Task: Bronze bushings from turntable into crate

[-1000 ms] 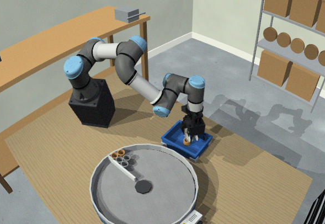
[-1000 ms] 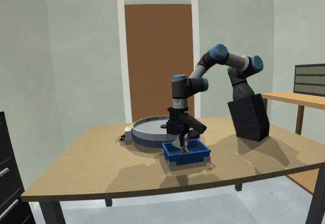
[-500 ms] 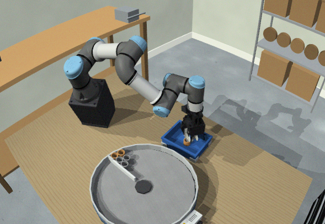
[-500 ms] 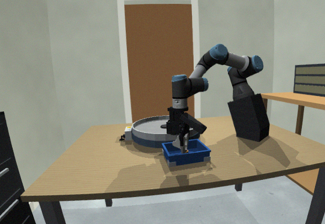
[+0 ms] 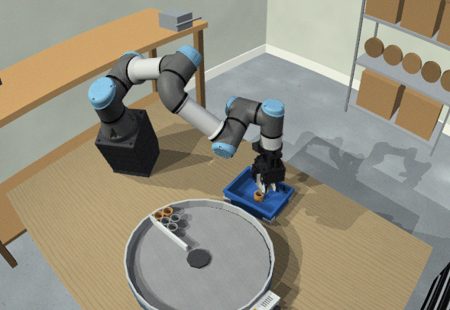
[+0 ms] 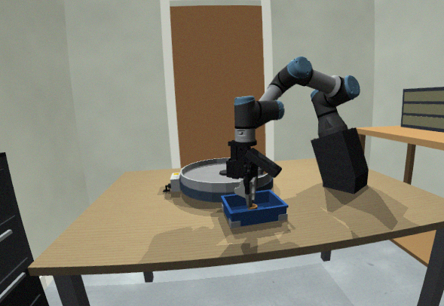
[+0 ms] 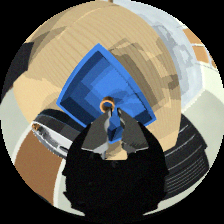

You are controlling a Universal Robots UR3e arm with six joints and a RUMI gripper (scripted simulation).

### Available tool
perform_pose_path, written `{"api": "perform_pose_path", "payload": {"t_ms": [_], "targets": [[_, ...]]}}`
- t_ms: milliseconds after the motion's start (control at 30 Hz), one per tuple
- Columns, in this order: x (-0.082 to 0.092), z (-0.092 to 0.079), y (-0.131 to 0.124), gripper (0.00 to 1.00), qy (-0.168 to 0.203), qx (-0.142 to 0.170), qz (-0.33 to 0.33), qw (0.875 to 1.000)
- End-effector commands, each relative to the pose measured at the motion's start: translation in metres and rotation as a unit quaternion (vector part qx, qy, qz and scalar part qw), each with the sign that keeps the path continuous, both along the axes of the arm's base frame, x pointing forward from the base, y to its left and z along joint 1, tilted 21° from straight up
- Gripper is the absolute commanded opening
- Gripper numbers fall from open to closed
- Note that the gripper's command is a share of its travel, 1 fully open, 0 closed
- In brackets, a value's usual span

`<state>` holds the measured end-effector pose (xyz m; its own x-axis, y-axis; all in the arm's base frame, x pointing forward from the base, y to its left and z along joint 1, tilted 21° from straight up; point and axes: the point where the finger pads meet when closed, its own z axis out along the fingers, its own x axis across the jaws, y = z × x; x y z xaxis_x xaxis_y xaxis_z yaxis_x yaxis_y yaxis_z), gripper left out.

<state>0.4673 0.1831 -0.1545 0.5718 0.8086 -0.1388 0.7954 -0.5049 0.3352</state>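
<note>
A bronze bushing rests low in the blue crate, right under my gripper. The fingers stand slightly parted over the bushing's rim and do not clamp it. In the wrist view the bushing shows as an orange ring at the fingertips over the crate floor. Two more bronze bushings and three steel bushings sit together at the far left edge of the turntable. The crate and gripper also show in the exterior view.
A white bar runs from the turntable rim toward its dark hub, beside the bushings. The crate stands just beyond the turntable's far right rim. The arm's black base stands at the back left of the table.
</note>
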Motion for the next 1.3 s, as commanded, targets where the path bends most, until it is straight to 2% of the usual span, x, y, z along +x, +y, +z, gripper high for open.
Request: {"api": "perform_pose_path", "payload": {"t_ms": [0,333,533,1267], "targets": [[-0.006,0.02,0.006,0.06,0.003,-0.001,-0.001,1.0],[-0.014,0.063,0.02,0.06,0.001,-0.001,-0.001,1.0],[-0.016,0.072,0.023,0.06,0.001,-0.001,-0.001,1.0],[-0.016,0.073,0.023,0.06,0.002,-0.001,-0.001,1.0]]}}
